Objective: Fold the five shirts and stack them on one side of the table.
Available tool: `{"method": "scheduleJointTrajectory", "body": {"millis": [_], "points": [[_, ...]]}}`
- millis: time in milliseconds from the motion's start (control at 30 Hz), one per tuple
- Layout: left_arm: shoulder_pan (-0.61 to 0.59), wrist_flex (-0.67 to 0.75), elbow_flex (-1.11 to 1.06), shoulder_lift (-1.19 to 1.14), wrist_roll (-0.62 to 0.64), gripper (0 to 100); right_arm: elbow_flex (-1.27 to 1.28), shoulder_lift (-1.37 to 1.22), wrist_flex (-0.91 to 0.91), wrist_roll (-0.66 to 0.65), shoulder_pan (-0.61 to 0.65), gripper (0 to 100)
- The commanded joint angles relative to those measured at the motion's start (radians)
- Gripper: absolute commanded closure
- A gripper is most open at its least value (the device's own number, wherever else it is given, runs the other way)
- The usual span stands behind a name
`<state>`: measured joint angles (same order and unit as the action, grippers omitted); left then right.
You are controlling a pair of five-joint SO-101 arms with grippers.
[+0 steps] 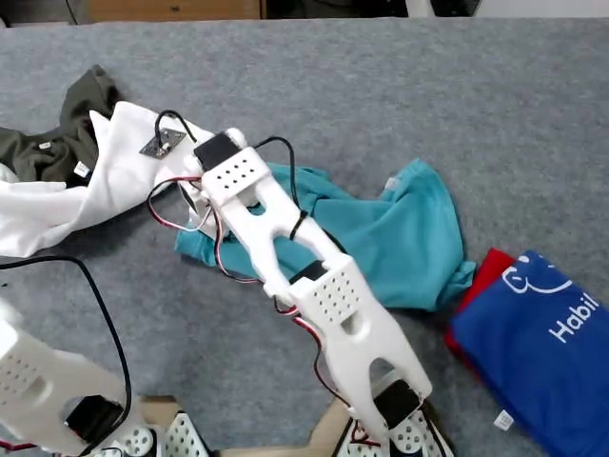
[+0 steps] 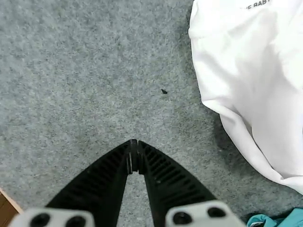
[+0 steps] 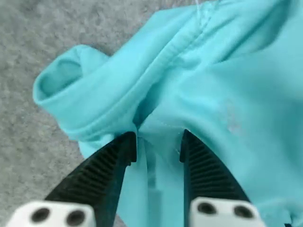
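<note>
A crumpled teal shirt (image 1: 400, 238) lies mid-table. My right gripper (image 3: 158, 144) is open at its left end, fingers straddling a fold of the teal shirt (image 3: 213, 85) beside a rolled sleeve. In the high view the right arm (image 1: 314, 276) stretches from the near edge to that spot. The white shirt (image 1: 86, 190) lies bunched at the left, with an olive shirt (image 1: 57, 143) behind it. A blue shirt (image 1: 542, 352) rests on a red one (image 1: 485, 271) at the right. My left gripper (image 2: 133, 158) is shut and empty over bare table, near the white shirt (image 2: 251, 71).
The grey felt table (image 1: 381, 86) has open room across the back and right rear. The left arm's base (image 1: 48, 390) sits at the near left corner, with a black cable (image 1: 105, 324) looping over the table. A wooden edge (image 2: 7, 205) shows at the table's border.
</note>
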<state>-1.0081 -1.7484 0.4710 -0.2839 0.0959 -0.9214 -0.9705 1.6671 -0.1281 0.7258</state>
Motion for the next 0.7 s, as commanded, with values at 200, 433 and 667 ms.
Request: {"method": "scheduleJointTrajectory", "body": {"millis": [200, 433, 667], "points": [[-0.014, -0.005, 0.005, 0.054, -0.005, 98, 0.007, 0.002, -0.038, -0.009, 0.007, 82.9], [-0.038, -0.006, 0.005, 0.054, -0.005, 98, -0.002, 0.004, -0.066, -0.009, -0.038, 97.6], [-0.061, -0.006, 0.005, 0.054, -0.005, 98, -0.002, 0.005, -0.064, -0.009, -0.087, 97.7]]}}
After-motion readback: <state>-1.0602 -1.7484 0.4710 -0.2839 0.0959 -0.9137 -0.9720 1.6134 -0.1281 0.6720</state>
